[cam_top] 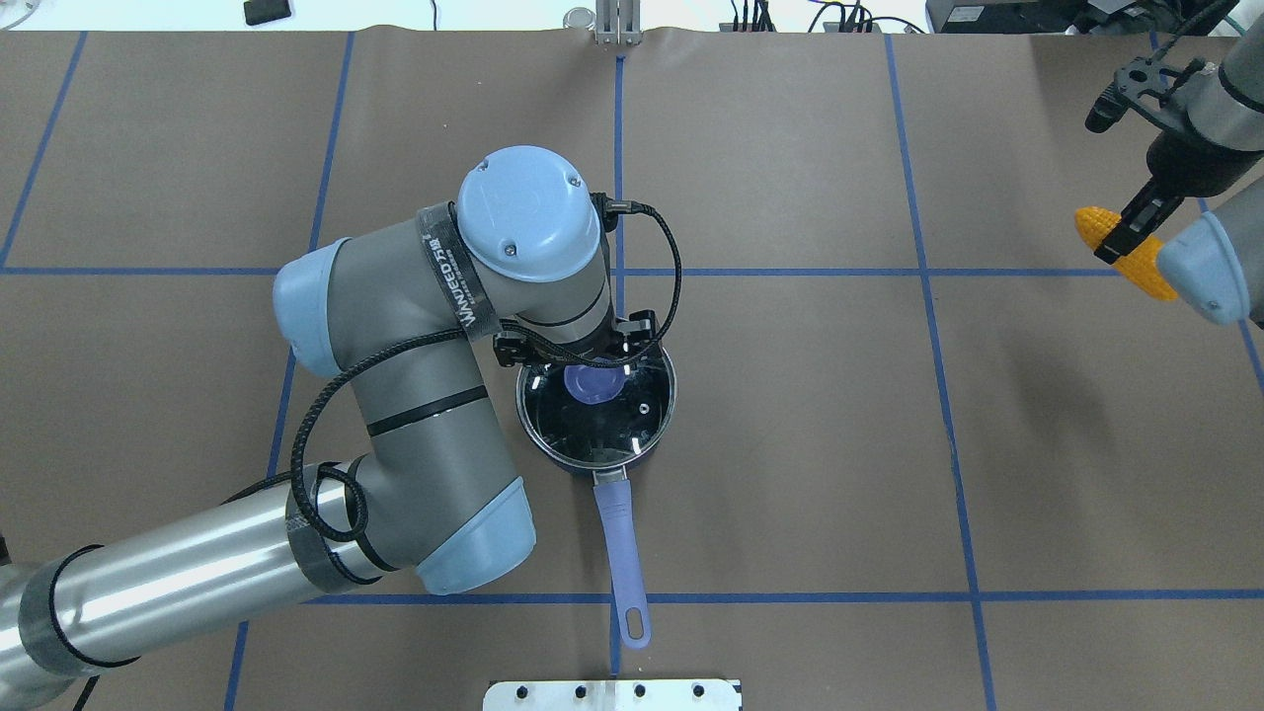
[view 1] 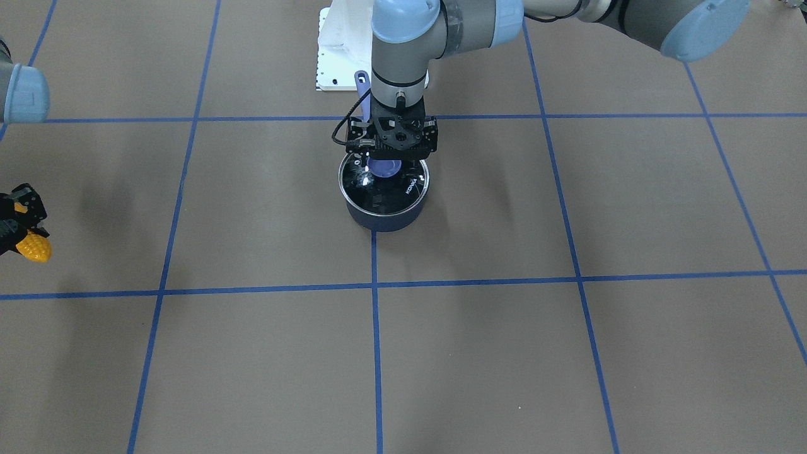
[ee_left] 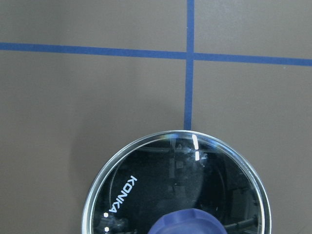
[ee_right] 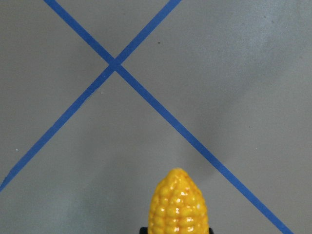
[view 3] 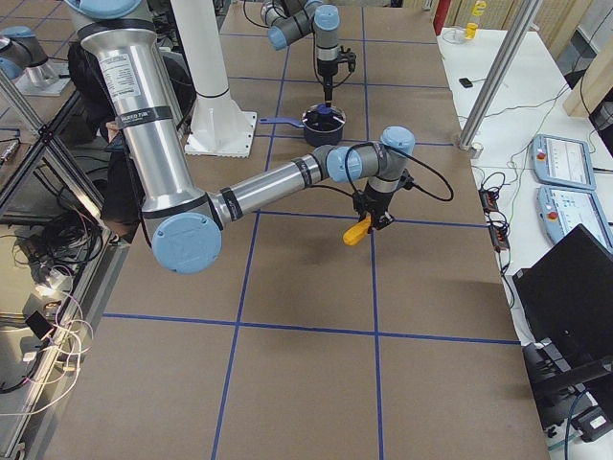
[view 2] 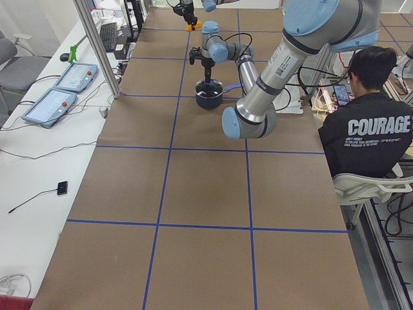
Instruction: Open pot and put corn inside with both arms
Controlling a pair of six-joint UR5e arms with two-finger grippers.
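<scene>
At table centre, the pot stands upright on the brown surface with its glass lid seated on the rim. Its long handle points back toward the robot's white base block.

**Left arm.** The left gripper hangs vertically, straight above the lid's blue knob. The left wrist view shows the knob at its lower edge, which confirms the alignment. The gripper body hides the fingers in both table views, so it cannot be told whether they are spread or pressed onto the knob, or whether they touch it at all.

**Right arm.** The right gripper is pinched across the middle of the corn and holds it off the table. It is at the robot's far right, well apart from the pot. In the overhead view the cob's long axis runs diagonally, with both ends clear of the fingers.

**Controlling relation.** The knob lies directly below the left gripper, so the lid comes off by a vertical pull. From the corn, the pot lies toward the robot's left, across open table. The left arm is by far the nearer to the pot.

**Assessment.** The opening step is judged not yet done. The corn cannot enter until the lid is off the rim and the left arm clears the space above it.
</scene>
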